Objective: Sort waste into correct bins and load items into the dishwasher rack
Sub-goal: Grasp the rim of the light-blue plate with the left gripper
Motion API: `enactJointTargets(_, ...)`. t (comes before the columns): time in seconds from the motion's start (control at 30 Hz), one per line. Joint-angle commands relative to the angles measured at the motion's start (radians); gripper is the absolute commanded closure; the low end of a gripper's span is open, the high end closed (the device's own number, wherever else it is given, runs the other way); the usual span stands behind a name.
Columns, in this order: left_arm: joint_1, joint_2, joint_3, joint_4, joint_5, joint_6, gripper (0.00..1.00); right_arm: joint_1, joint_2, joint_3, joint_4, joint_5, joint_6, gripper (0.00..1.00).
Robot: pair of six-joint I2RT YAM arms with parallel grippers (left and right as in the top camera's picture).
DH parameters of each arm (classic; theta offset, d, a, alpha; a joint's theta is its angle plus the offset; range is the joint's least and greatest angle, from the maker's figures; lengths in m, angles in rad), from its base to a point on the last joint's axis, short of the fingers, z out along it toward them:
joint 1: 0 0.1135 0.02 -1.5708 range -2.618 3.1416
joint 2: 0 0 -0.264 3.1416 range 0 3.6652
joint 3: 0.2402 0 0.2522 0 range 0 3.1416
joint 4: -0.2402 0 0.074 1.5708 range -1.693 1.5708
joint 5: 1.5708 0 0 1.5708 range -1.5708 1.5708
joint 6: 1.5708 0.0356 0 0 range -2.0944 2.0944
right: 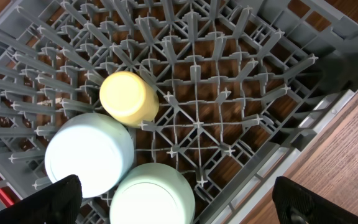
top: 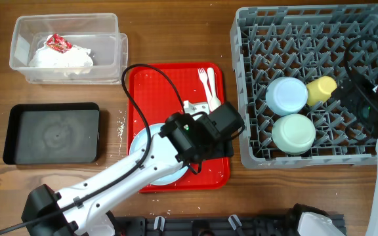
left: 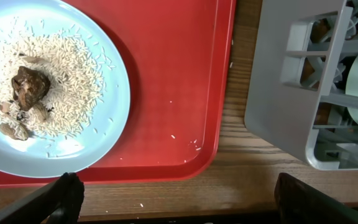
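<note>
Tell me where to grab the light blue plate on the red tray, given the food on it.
Pinch the plate by its bare rim on the side facing the dishwasher rack, probably one finger above and one below. It lies flat on the red tray, and rice with a brown scrap fills its middle.
</note>
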Motion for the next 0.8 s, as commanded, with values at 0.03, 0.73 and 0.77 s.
enactJointTargets(0.03,-0.003,0.020,-0.001,0.001,-0.043,-0.021,0.07,-0.004,0.008,0.015,0.003,-0.009,0.006,0.00)
enactJointTargets(0.73,-0.009,0.234,-0.001,-0.053,-0.196,-0.235,0.45,-0.004,0.008,0.015,0.003,-0.009,0.006,0.00)
enactJointTargets(0.77,-0.009,0.244,-0.001,-0.047,-0.197,-0.235,0.46,-0.004,0.008,0.015,0.003,-0.009,0.006,0.00)
